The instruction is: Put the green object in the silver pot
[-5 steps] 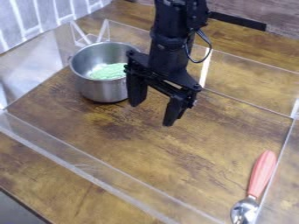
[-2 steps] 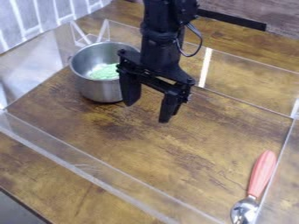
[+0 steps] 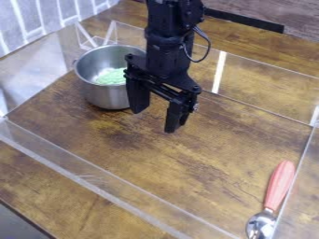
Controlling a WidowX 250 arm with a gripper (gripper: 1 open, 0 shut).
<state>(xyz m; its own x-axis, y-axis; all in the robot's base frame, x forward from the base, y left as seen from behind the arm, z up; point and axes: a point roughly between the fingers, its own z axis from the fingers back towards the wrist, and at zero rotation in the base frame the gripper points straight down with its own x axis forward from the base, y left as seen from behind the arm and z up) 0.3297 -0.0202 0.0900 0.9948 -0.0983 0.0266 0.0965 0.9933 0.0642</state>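
The gripper (image 3: 161, 109) is pointing downward, its fingers standing wide apart; the pale-green object (image 3: 114, 77) is lying inside the shiny silver pot (image 3: 104, 94) beside it.

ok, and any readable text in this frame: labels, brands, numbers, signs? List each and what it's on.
None readable.
Shiny steel pot: no lettering visible on the side that shows.
Metal spoon with a red handle: no marking visible; any small stamp would be too small to read.
Black robot gripper: no label can be made out.
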